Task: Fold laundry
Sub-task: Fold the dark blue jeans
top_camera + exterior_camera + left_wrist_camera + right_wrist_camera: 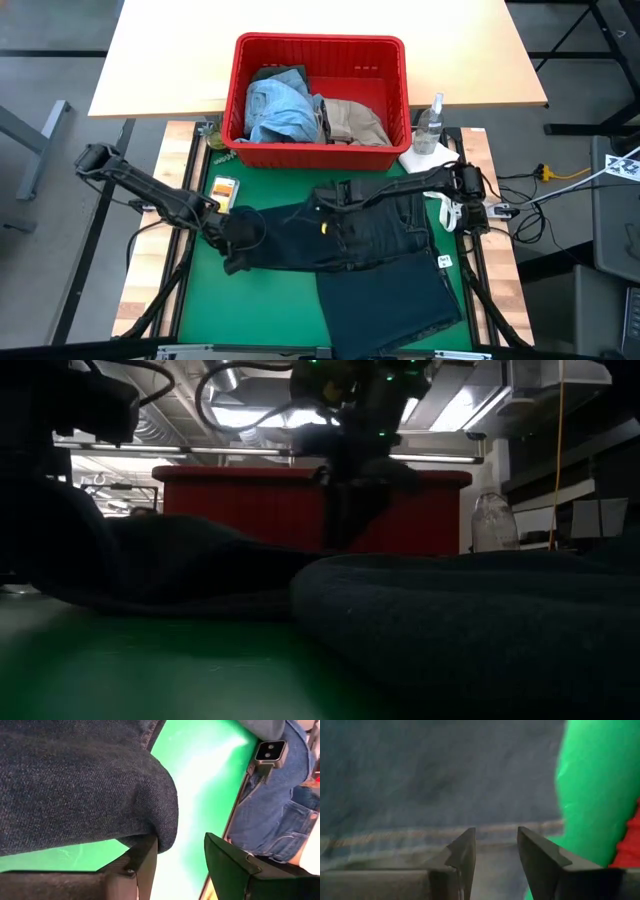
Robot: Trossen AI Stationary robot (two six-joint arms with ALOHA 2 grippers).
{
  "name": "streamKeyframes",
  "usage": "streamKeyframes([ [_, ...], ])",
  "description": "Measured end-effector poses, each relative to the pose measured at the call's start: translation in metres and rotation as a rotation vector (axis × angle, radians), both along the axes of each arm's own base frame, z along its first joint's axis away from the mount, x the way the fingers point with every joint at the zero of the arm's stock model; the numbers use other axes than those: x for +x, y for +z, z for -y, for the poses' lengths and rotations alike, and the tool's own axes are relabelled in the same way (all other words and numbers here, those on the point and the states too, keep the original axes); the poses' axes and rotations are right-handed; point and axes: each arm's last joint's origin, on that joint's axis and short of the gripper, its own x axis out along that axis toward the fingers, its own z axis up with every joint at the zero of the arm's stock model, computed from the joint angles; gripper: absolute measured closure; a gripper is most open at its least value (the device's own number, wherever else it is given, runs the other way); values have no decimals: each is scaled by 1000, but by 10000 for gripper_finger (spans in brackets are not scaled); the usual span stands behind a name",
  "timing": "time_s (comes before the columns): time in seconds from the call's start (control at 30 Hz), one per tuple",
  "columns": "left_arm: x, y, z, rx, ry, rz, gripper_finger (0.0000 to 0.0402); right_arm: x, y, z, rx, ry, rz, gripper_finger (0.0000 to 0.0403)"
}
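on the green mat [200,300], nearest the table's front edge, the dark navy jeans [370,265] lie spread flat, one leg folded toward the front, the waistband toward the red basket [320,60]. at the jeans' end farthest from the spray bottle [431,125], the left gripper [232,240] sits low at the fabric's edge; in the left wrist view its fingers [145,860] stand apart with a rounded fold of denim resting over one of them and bare mat in the gap, nothing pinched. at the jeans' waistband, on the basket side, the right gripper [335,195] hangs over the cloth; in the right wrist view its fingers [465,852] stand a little apart above a stitched hem, and whether they hold cloth cannot be told. beside the left gripper, toward the basket, a small yellow and white card [223,189] lies on the mat. behind the jeans the red basket holds light blue denim [280,108] and a beige khaki piece [355,122]. just beside the basket stand the spray bottle and a white cloth [425,160]
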Motion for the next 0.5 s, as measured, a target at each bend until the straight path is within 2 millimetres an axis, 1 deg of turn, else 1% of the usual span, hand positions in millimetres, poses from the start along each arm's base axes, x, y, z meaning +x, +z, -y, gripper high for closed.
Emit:
streamKeyframes([
  [0.13, -2, 0, 3, 29, 0, 7, 246, 7, 3, 15, 23, -66, 85, 258],
  [0.27, -3, 0, 7, 27, -19, 5, 246, 8, 3, 30, 49, -169, 98, 258],
  [0.4, -9, -1, 13, 21, -70, -25, 247, 11, -6, 37, 36, -185, 87, 258],
  [0.5, -16, -4, 17, 22, -108, -91, 247, 16, -18, 37, 20, -141, 78, 258],
])
